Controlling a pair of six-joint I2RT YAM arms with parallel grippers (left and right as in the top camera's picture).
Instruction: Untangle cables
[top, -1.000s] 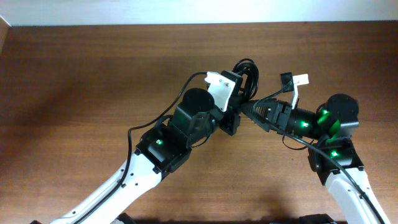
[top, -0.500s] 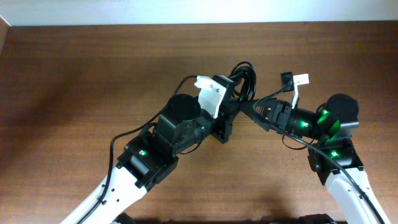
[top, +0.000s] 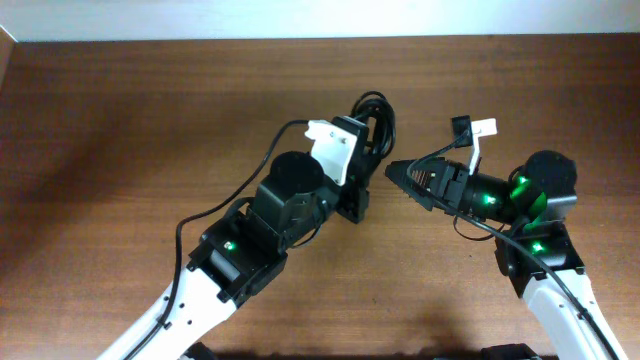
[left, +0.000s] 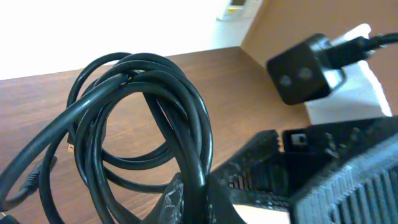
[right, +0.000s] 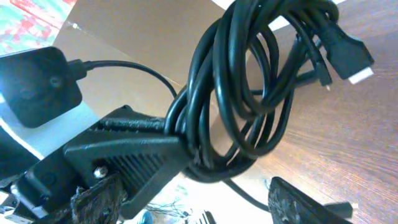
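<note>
Plenty of bare counter (top: 120, 120) to the left and toward the near side; far edge close behind the coil, so judged safer to draw strands sideways or nearward than back. Little room between the two arms (right wrist camera and its wire sit just beside the work).

Near the middle of the counter, toward its far edge and apparently lifted off it: the cables (top: 376, 112), several black loops bunched together. Pinched at their lower crossing by the left claw (top: 365, 150), pressed tight on them. Right claw (top: 398, 174) spread wide, holding nothing, tips just short of the bundle.

Looks light, limp and a little springy, with a smooth jacket, so likely to slip and recoil; nothing fragile apart from the ends. Best taken, by this reading, on one outer loop or just behind the pale-tipped plug (right: 349, 55) sticking out of the coil
</note>
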